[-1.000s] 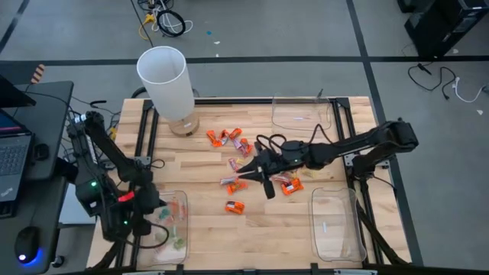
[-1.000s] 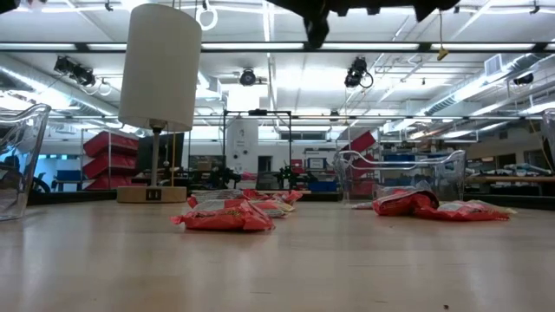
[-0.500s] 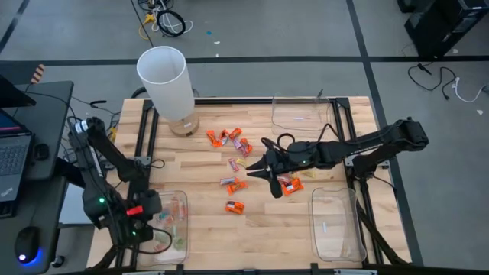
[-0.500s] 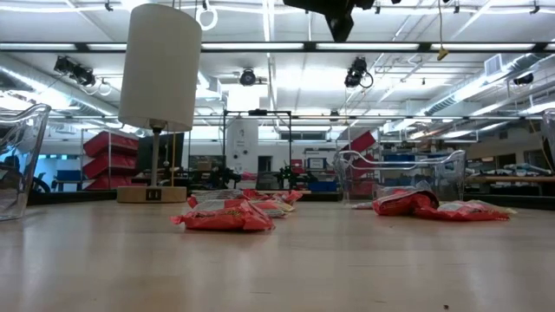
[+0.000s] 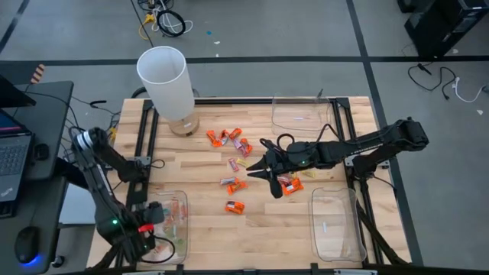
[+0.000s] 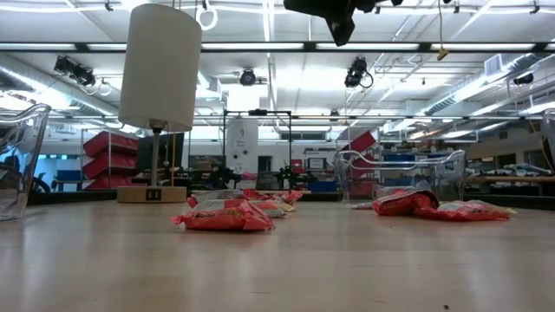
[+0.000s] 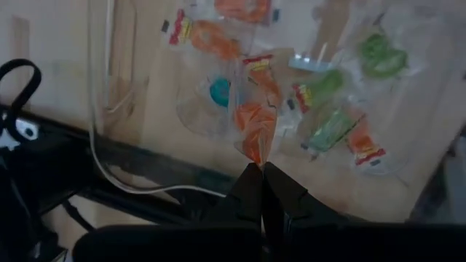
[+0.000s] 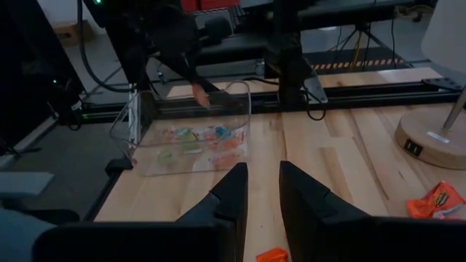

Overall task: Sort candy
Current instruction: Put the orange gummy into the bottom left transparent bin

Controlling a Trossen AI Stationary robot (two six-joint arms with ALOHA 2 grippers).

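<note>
Several loose candy (image 5: 233,138) wrappers look light, crinkly, slippery, best pinched mid-body; right gripper (image 5: 254,173) open above them, left gripper (image 7: 261,161) pinching one orange sweet.

We see a grey floor (image 5: 306,30) crossed by dark seams, with loose cables (image 5: 160,19) lying on it beyond the wooden table (image 5: 252,221), and, level across the table, a workshop hall with ceiling strip lights (image 6: 260,48) and red bins (image 6: 108,143) on shelving.
</note>
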